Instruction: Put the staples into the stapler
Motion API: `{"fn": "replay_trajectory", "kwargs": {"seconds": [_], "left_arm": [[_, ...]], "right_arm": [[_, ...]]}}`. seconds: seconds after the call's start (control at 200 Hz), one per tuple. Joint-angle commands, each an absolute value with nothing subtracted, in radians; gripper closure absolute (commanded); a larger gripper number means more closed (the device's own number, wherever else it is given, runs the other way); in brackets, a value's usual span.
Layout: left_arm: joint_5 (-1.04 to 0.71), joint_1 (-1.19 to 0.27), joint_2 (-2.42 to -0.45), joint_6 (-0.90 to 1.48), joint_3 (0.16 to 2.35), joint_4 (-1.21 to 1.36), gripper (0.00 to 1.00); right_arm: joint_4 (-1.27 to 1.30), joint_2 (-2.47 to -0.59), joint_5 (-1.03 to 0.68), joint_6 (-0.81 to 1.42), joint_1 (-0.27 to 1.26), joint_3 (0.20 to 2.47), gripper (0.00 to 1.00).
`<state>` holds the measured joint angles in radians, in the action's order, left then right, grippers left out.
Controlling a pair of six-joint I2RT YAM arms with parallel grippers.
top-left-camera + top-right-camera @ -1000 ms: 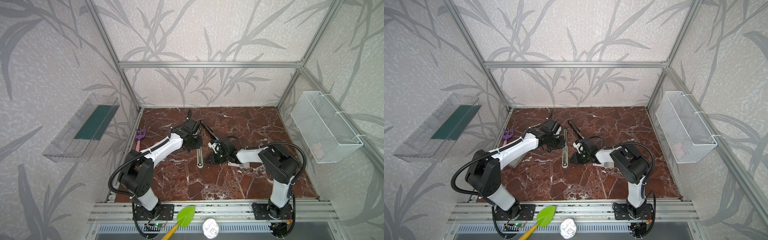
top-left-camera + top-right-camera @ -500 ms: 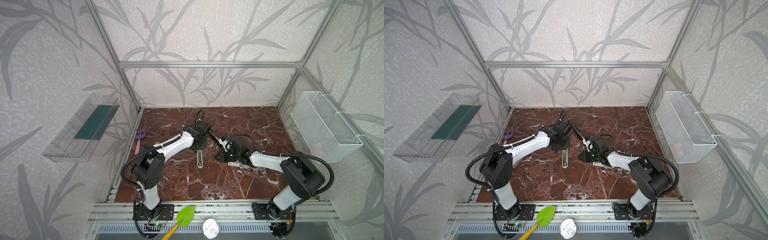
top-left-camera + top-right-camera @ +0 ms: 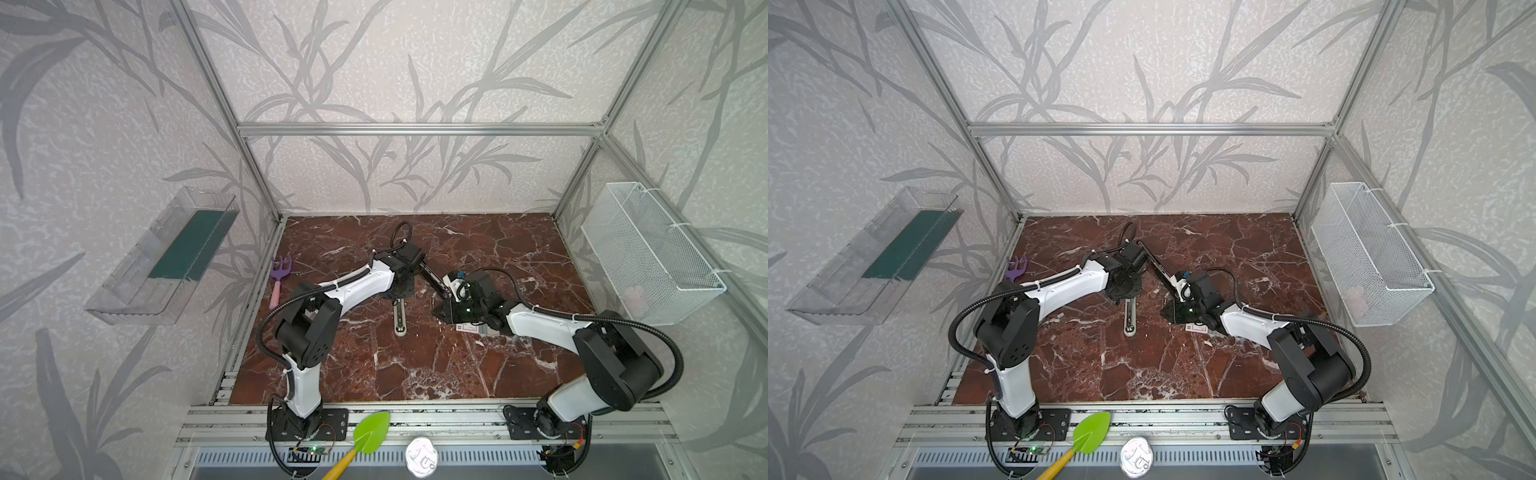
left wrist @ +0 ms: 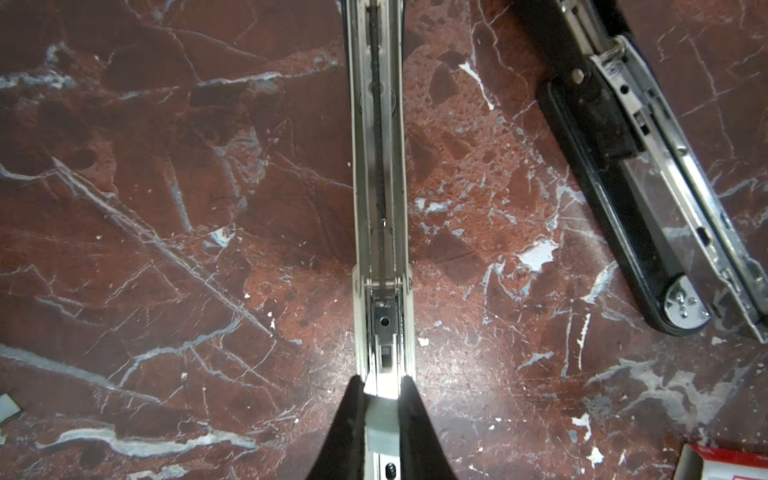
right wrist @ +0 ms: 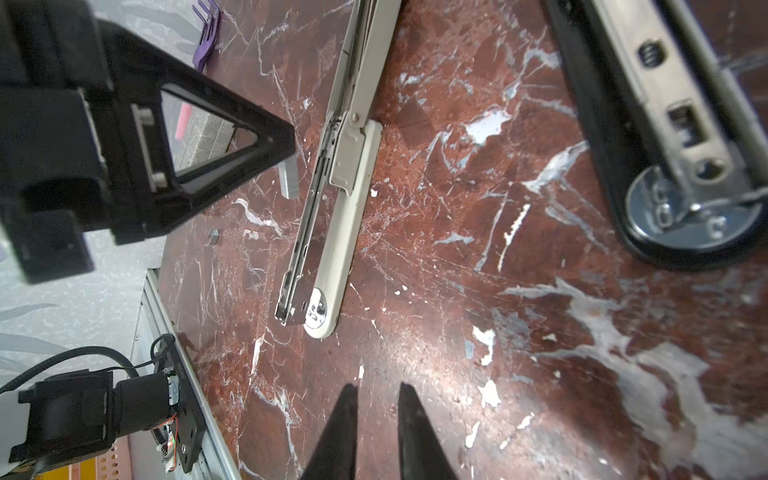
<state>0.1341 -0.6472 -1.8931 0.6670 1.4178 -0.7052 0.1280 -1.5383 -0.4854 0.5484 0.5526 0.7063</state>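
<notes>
Loading seems not begun: left gripper (image 4: 383, 384) holds staples above the beige stapler (image 5: 353, 187), right gripper (image 5: 378, 388) hangs slightly parted, empty, near the open black stapler (image 4: 602, 124).

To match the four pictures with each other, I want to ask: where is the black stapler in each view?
Top view: the black stapler slants at mid-table, right of the beige stapler.
Top view: same place, right of the beige stapler.
Left wrist: alongside the beige stapler, its silver rail showing.
Right wrist: only its rounded end part, close to the camera.
Shared landmark: the beige stapler, seen in all four.
</notes>
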Motion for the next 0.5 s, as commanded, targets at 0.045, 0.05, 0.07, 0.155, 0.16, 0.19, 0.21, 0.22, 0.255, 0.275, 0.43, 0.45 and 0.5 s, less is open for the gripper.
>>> {"fn": "replay_trajectory", "kwargs": {"seconds": [0.045, 0.05, 0.07, 0.155, 0.16, 0.19, 0.21, 0.22, 0.255, 0.275, 0.43, 0.45, 0.5], "left_arm": [[0.175, -0.654, -1.917, 0.690, 1.451, -0.726, 0.85], [0.176, -0.654, -1.917, 0.689, 1.451, -0.726, 0.85], [0.177, -0.655, -1.921, 0.689, 1.451, -0.727, 0.85], [0.179, -0.656, -1.927, 0.692, 1.451, -0.727, 0.85], [0.179, -0.657, -1.929, 0.692, 1.451, -0.726, 0.85], [0.181, -0.657, -1.930, 0.693, 1.453, -0.726, 0.85], [0.184, -0.658, -1.931, 0.692, 1.454, -0.727, 0.85], [0.186, -0.659, -1.932, 0.692, 1.454, -0.727, 0.85], [0.193, -0.660, -1.937, 0.692, 1.454, -0.727, 0.85], [0.197, -0.662, -1.937, 0.693, 1.454, -0.728, 0.85], [0.207, -0.666, -1.950, 0.695, 1.456, -0.728, 0.85], [0.209, -0.667, -1.952, 0.695, 1.458, -0.729, 0.85], [0.212, -0.669, -1.954, 0.696, 1.457, -0.729, 0.85]], "right_arm": [[0.109, -1.513, -0.476, 0.535, 0.546, 0.689, 0.79], [0.109, -1.513, -0.476, 0.535, 0.545, 0.689, 0.79], [0.108, -1.511, -0.476, 0.535, 0.545, 0.689, 0.79], [0.107, -1.502, -0.476, 0.535, 0.542, 0.683, 0.79], [0.107, -1.502, -0.476, 0.535, 0.542, 0.684, 0.79], [0.103, -1.499, -0.476, 0.534, 0.541, 0.683, 0.79], [0.103, -1.498, -0.476, 0.534, 0.540, 0.682, 0.79], [0.103, -1.497, -0.476, 0.534, 0.539, 0.682, 0.79], [0.103, -1.495, -0.478, 0.534, 0.538, 0.681, 0.79], [0.103, -1.494, -0.477, 0.534, 0.536, 0.679, 0.79], [0.103, -1.485, -0.481, 0.535, 0.529, 0.676, 0.79], [0.103, -1.483, -0.481, 0.536, 0.528, 0.676, 0.79], [0.104, -1.481, -0.482, 0.535, 0.529, 0.675, 0.79]]}}
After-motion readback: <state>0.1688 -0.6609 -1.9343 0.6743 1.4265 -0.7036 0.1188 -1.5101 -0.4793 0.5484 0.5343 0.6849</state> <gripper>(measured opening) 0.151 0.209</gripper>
